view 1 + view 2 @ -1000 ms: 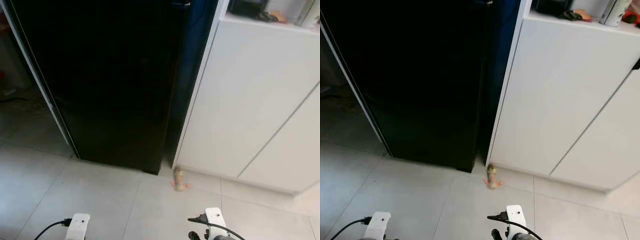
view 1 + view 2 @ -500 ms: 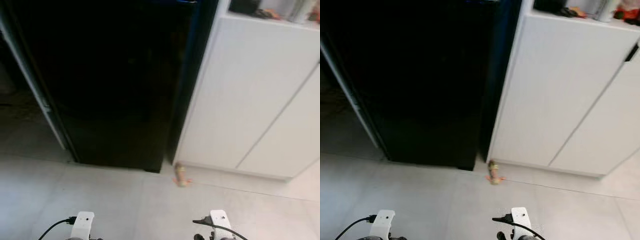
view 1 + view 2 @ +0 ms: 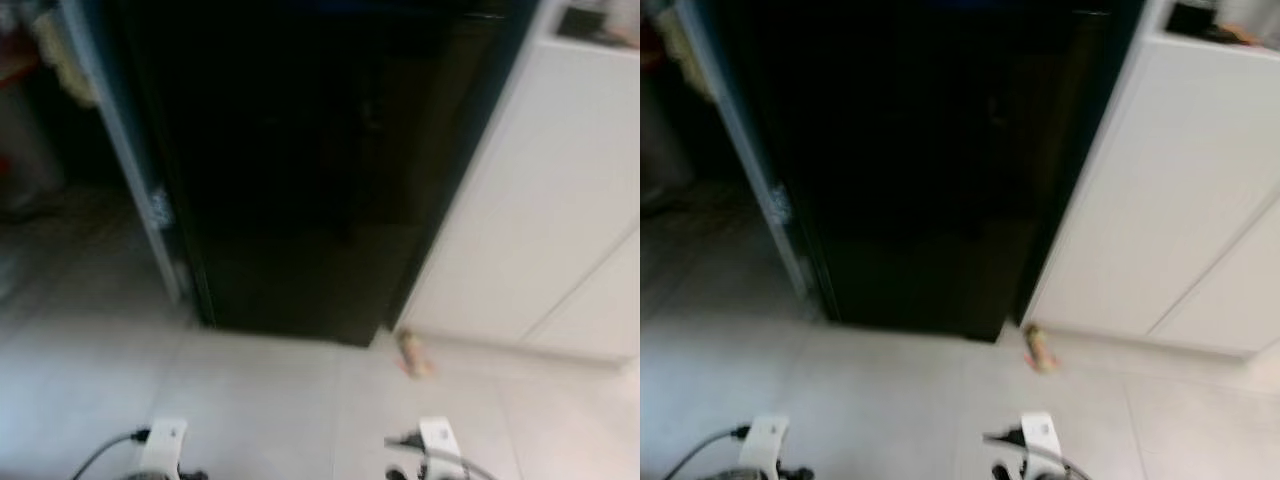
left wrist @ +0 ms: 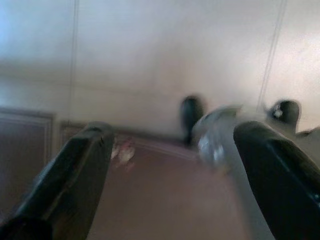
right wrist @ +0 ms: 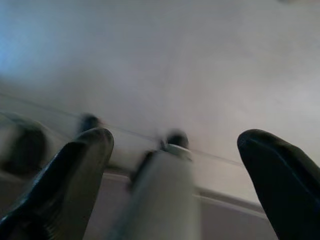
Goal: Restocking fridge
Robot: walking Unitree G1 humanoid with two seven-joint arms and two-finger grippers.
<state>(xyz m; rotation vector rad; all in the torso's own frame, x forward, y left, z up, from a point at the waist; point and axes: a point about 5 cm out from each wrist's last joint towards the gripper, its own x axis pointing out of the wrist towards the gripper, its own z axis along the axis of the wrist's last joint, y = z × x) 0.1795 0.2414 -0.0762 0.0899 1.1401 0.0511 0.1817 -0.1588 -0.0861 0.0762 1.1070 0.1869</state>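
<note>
We see a blurred black fridge point(image 3: 310, 170) w/ no legible labels; both grippers, left point(image 4: 170, 175) & right point(image 5: 172, 175), fingers spread wide, empty.

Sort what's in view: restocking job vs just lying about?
Job: black fridge, door shut; left tool and right tool, both open, empty.

Lying about: small object on floor, white cabinet, countertop clutter.

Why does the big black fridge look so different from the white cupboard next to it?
The fridge is black and glossy; the cupboard is white and matt. The fridge stands on the robot's left, the cupboard on its right. The fridge front looks like one plain dark face, while the cupboard front is split by a thin seam between doors. Both stand upright on the pale tiled floor, side by side, and both look shut.
</note>
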